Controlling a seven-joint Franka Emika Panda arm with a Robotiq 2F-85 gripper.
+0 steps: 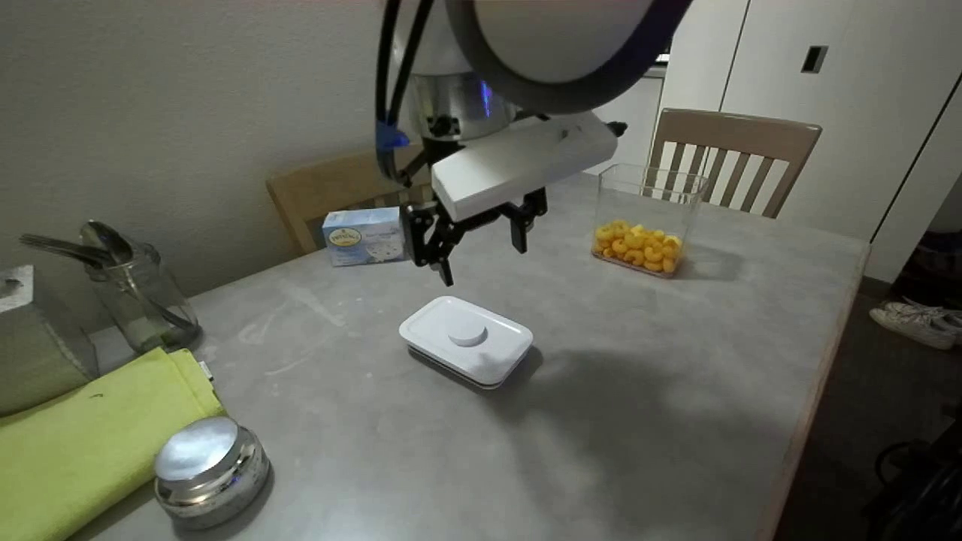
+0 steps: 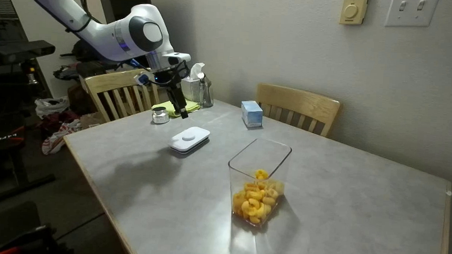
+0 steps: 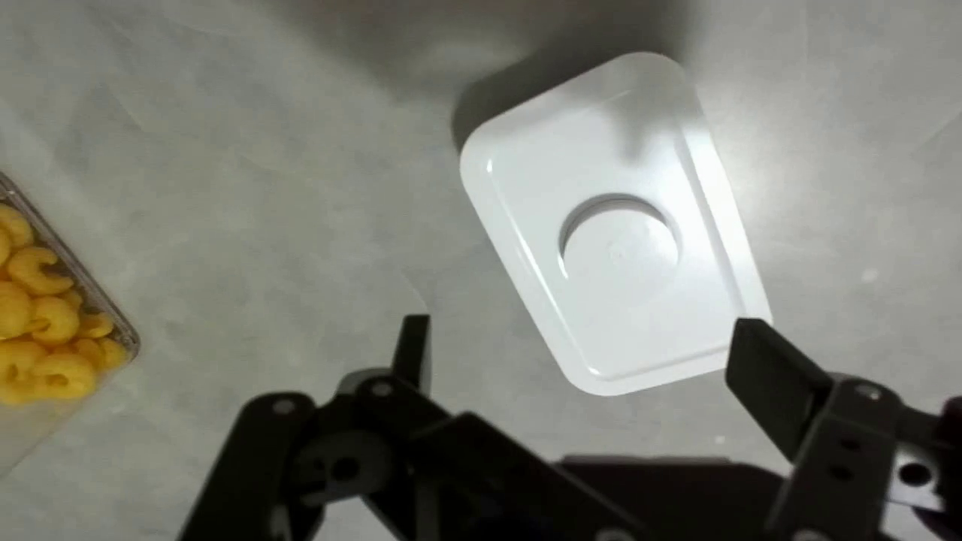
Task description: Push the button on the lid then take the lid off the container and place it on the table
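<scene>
The white lid (image 1: 500,357) lies flat on the grey table (image 1: 586,481), apart from the container, with its round button (image 1: 467,331) raised in the centre. The lid (image 2: 200,133) and button (image 2: 188,136) also show in the other exterior picture. The clear container (image 1: 650,218) stands upright and uncovered, with orange pieces inside; it also shows in an exterior view (image 2: 260,183) and partly in the wrist view (image 3: 71,263). My gripper (image 1: 485,261) is open and empty above the lid. In the wrist view the lid (image 3: 624,330) lies ahead of the fingertips (image 3: 582,334), the right one overlapping its corner.
A blue-white box (image 1: 366,237) stands at the table's wall side. A jar with cutlery (image 1: 143,300), a tissue box (image 1: 41,338), a yellow cloth (image 1: 105,428) and a round silver tin (image 1: 210,473) stand at one end. Chairs (image 2: 298,107) stand on three sides of the table.
</scene>
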